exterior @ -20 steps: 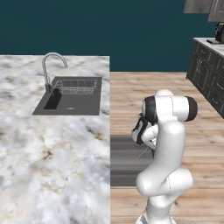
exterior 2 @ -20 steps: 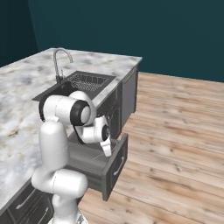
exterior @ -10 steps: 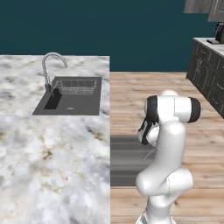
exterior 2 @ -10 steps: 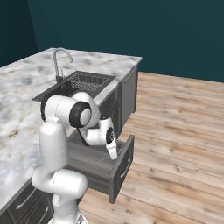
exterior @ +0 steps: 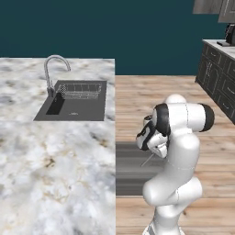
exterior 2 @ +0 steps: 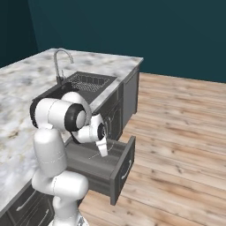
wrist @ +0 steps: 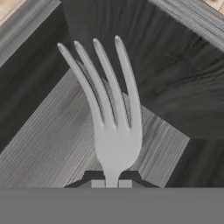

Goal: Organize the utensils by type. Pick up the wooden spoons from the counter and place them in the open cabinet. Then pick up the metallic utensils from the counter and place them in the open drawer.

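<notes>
Hand view: slim silver-grey metal fork (wrist: 114,127), four tines pointing away from the camera, neck pinched between the two dark finger tips of the gripper (wrist: 111,183), which sit narrowly closed on it. Behind the tines lies the flat charcoal, wood-grained inside of the wide shallow dark grey drawer (wrist: 52,131), with its darker walls along the upper edges.

Right base view: the fork (exterior 2: 94,156) shows as a thin pale sliver hanging below the gripper (exterior 2: 103,152), over the open drawer (exterior 2: 121,165), which is pulled out from the dark grey cabinet fronts under the white-grey marble counter (exterior 2: 20,110). The drawer front carries a silver handle. The white arm bends down from above the counter's edge to reach into the drawer.

Left base view: the fork (exterior: 147,160) slants down from the gripper (exterior: 153,156), above the drawer (exterior: 131,167), just beside the counter (exterior: 55,160).

Surroundings: a dark rectangular sink (exterior: 73,106) with a curved silver tap (exterior: 53,73) set in the counter, well apart from the drawer; pale wood plank floor (exterior 2: 176,132); dark teal wall (exterior: 114,27).
</notes>
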